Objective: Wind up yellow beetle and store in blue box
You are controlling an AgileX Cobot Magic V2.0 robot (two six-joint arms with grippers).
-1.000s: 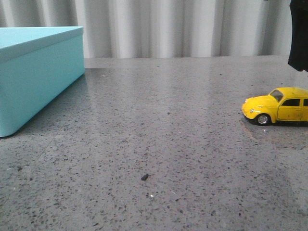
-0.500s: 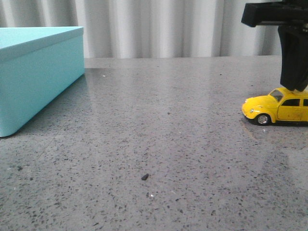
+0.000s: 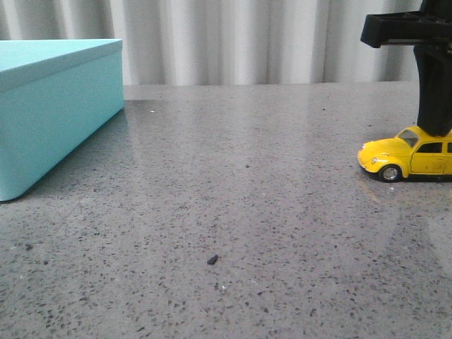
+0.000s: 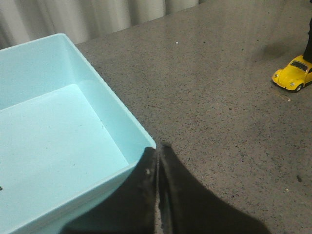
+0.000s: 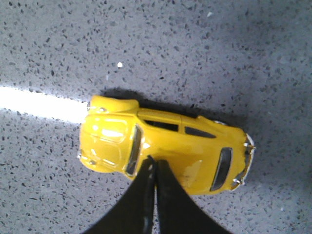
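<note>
The yellow beetle stands on its wheels at the far right of the grey table, nose pointing left. My right gripper is shut, fingers together, and its tips rest on the car's roof; the right wrist view shows the closed tips on the roof of the beetle just behind the windscreen. The blue box stands at the far left. In the left wrist view the box is open and looks empty. My left gripper is shut and empty above the box's near corner. The beetle shows far off there.
A small dark crumb lies on the speckled table in front of the middle. A pale pleated curtain closes off the far edge of the table.
My right gripper came down from the upper right onto the beetle's roof. The beetle has shifted slightly to the right. The box has not moved.
</note>
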